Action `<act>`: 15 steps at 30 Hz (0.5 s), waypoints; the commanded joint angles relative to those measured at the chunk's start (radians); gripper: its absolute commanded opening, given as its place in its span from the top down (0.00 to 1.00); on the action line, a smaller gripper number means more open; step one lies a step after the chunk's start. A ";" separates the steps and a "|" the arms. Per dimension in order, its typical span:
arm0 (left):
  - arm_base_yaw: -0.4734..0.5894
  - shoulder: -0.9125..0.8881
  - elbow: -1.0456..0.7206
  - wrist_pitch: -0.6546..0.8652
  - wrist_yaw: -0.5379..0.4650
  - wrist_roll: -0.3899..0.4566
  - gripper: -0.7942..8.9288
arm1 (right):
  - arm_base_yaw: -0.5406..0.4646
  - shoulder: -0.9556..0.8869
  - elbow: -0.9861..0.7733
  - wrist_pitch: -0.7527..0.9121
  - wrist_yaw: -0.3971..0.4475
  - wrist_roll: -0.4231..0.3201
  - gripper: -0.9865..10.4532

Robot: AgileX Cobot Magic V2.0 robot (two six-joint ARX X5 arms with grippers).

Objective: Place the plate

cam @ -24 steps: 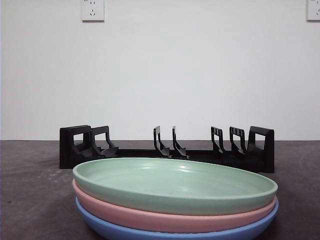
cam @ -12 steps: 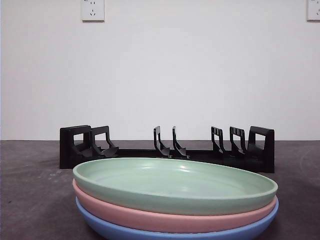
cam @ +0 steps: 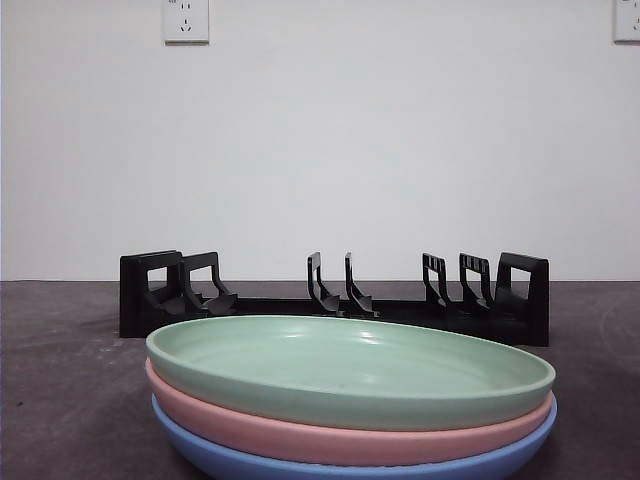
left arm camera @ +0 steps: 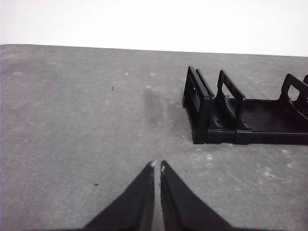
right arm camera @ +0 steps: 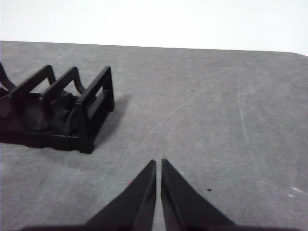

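Note:
Three plates are stacked near the camera in the front view: a green plate [cam: 350, 368] on top, a pink plate [cam: 300, 432] under it, a blue plate [cam: 250, 462] at the bottom. Behind them stands an empty black plate rack [cam: 335, 298] with upright dividers. The left gripper [left arm camera: 157, 166] is shut and empty, above the table to the side of one end of the rack [left arm camera: 211, 113]. The right gripper [right arm camera: 158, 162] is shut and empty, beside the other end of the rack [right arm camera: 72, 108]. Neither gripper shows in the front view.
A dark grey tabletop [cam: 60, 370] runs to a white wall with two sockets [cam: 185, 20]. Bare table lies around each gripper in the wrist views [left arm camera: 72, 120] [right arm camera: 216, 120].

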 commanded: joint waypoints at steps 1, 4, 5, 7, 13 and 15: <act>0.003 -0.002 -0.018 -0.010 -0.002 0.010 0.90 | 0.026 -0.003 -0.005 -0.009 0.018 -0.011 0.90; 0.003 -0.002 -0.018 -0.010 -0.002 0.010 0.90 | 0.033 -0.003 -0.005 -0.005 0.113 0.029 0.90; 0.003 -0.002 -0.018 -0.010 -0.002 0.010 0.90 | 0.033 -0.003 -0.005 -0.003 0.135 0.040 0.90; 0.003 -0.002 -0.018 -0.010 -0.002 0.010 0.90 | 0.033 -0.003 -0.005 -0.001 0.150 0.040 0.90; 0.003 -0.002 -0.018 -0.010 -0.002 0.010 0.90 | 0.033 -0.003 -0.005 0.014 0.152 0.040 0.90; 0.003 -0.002 -0.018 -0.010 -0.002 0.010 0.90 | 0.033 -0.003 -0.005 0.014 0.152 0.040 0.90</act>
